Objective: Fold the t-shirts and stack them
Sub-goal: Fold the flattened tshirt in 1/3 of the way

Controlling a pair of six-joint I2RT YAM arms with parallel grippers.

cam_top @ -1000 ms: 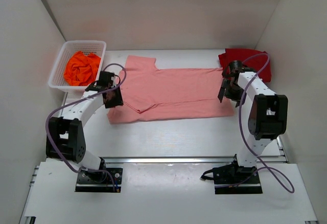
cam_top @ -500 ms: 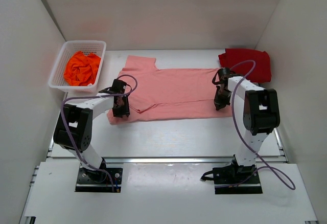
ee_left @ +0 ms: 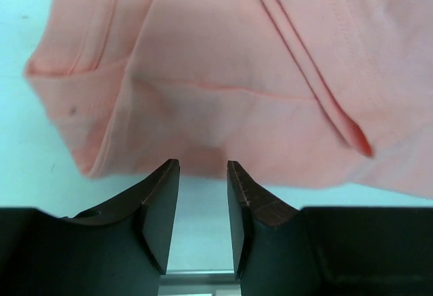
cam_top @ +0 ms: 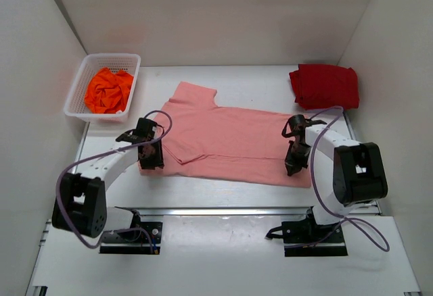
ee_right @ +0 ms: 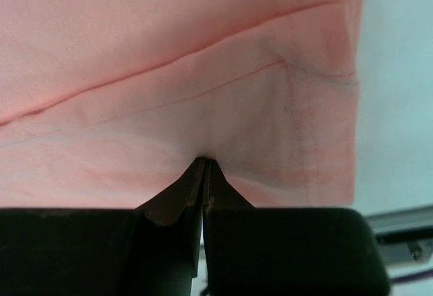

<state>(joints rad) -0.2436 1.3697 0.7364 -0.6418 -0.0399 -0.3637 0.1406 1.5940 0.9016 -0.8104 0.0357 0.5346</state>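
Observation:
The salmon-pink t-shirt (cam_top: 230, 137) lies spread and skewed across the middle of the table. My right gripper (cam_top: 293, 166) is shut on its near right hem, and the right wrist view shows cloth (ee_right: 203, 73) pinched at the fingertips (ee_right: 204, 161). At the shirt's near left corner my left gripper (cam_top: 153, 157) stands open. In the left wrist view its jaws (ee_left: 203, 167) reach the cloth's edge (ee_left: 203, 107) with bare table between them. The dark red t-shirt (cam_top: 325, 86) lies folded at the back right. The bright orange t-shirt (cam_top: 107, 90) is bunched in the basket.
A white lattice basket (cam_top: 111, 57) stands at the back left against the left wall. White walls close in the table on three sides. A metal rail (cam_top: 223, 211) runs along the near edge in front of the arm bases.
My right gripper has shut on the shirt's right hem and dragged it toward the near edge, skewing the shirt. The left gripper has come down to the shirt's near left corner.

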